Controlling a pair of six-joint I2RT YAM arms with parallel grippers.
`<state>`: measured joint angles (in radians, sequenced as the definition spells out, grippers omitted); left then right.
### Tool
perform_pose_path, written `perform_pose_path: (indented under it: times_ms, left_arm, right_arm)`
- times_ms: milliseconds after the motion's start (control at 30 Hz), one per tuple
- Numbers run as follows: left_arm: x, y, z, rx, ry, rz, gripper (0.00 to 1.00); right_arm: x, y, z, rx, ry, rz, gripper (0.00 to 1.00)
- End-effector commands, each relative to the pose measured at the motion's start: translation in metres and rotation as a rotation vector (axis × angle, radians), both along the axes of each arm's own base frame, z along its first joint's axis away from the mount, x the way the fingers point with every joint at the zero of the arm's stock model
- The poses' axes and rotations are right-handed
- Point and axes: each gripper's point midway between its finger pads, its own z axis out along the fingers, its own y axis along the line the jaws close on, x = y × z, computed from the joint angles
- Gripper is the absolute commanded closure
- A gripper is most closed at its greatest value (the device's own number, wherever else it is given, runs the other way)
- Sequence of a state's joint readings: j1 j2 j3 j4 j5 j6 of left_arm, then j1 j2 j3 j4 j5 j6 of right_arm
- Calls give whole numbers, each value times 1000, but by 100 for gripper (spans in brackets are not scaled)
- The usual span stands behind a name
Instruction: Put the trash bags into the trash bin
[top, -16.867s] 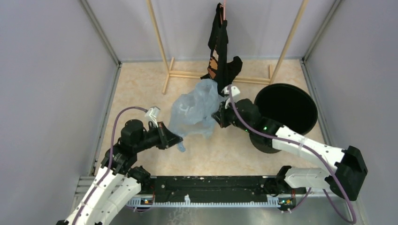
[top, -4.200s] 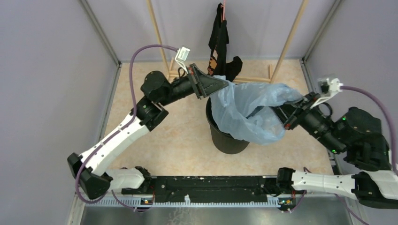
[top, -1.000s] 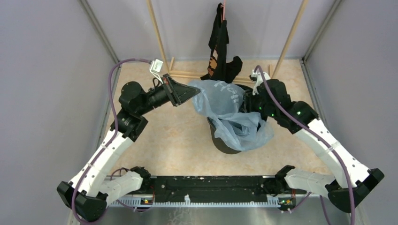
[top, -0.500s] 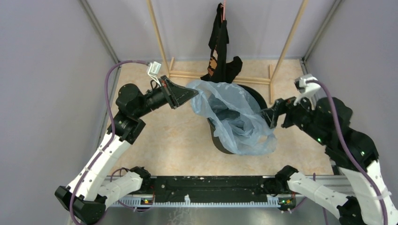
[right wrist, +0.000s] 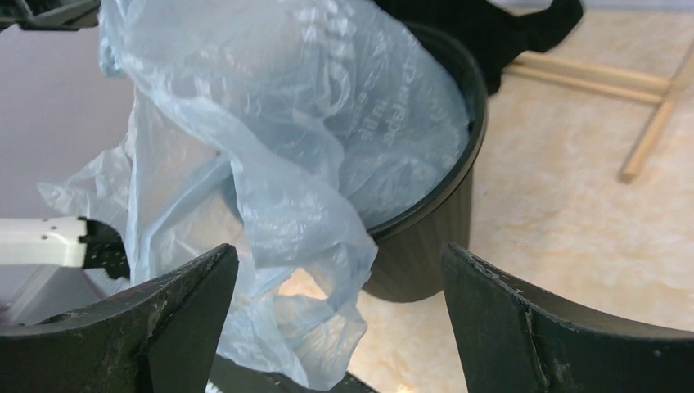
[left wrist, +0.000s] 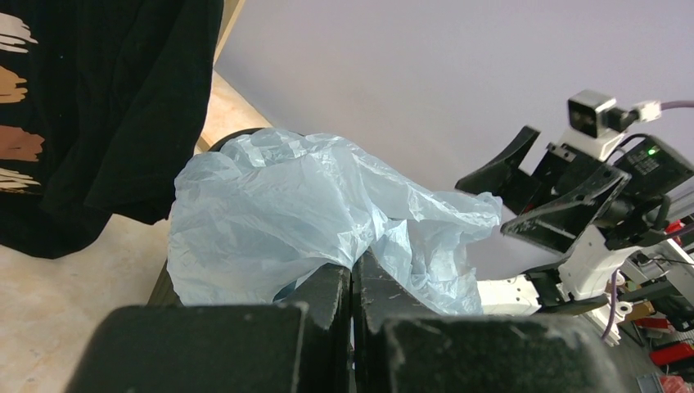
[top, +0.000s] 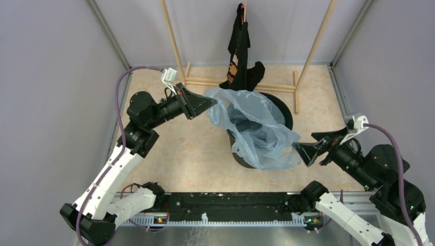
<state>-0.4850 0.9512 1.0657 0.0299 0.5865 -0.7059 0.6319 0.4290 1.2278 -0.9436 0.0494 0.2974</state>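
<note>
Pulled back toward the tabletop's near right corner, the right tool [top: 305, 144] gapes empty; the left tool [top: 208, 104] pinches the trash bag [top: 256, 128], half inside the trash bin [top: 283, 108], half draped outside. Light, limp, slippery film: best grabbed by its hanging hem

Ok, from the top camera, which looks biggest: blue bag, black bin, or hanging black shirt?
Largest: crinkly light-blue plastic bag.
Next two unsure: round glossy black plastic bin is mostly hidden by it; black orange-printed garment hangs nearer the camera.
</note>
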Motion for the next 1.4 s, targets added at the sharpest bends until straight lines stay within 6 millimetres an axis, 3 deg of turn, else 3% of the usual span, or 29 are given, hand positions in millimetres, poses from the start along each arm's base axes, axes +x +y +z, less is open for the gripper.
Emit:
perform_pose_path:
  times_ms: [0, 133, 233, 400, 633, 767, 867, 1033, 1100, 1167, 1367]
  left_arm:
    - [-6, 5, 18, -22, -64, 1, 100]
    - [-9, 2, 20, -34, -65, -24, 100]
    - [-13, -1, 22, -56, -58, -57, 100]
    - [-17, -13, 18, -90, -14, -134, 100]
    - [-31, -56, 17, -58, -26, -216, 100]
    - [-39, -73, 22, -48, -47, -255, 100]
    - [-33, -79, 16, -47, -21, -249, 100]
    - [-20, -91, -4, -28, 46, -242, 100]
    - [-24, -98, -5, -49, 55, -283, 100]
    - [-33, -108, -8, -51, 65, -332, 100]
    - [-78, -148, 1, -24, 36, -464, 100]
  right_arm:
    - [-12, 20, -3, 170, 25, 82, 8]
    - [-4, 28, -23, 222, 79, 70, 8]
    - [0, 41, -15, 284, 59, 111, 18]
    - [28, 38, 7, 317, 21, 7, 62]
    - [80, 53, 28, 157, 27, -76, 93]
    - [105, 59, 32, 36, 26, -103, 95]
    - [124, 66, 26, -53, 43, -110, 94]
    - [145, 99, -12, -144, 117, -8, 93]
    - [143, 113, -27, -153, 153, 62, 96]
    - [133, 123, -29, -137, 167, 138, 99]
    - [97, 105, -8, -109, 141, 177, 100]
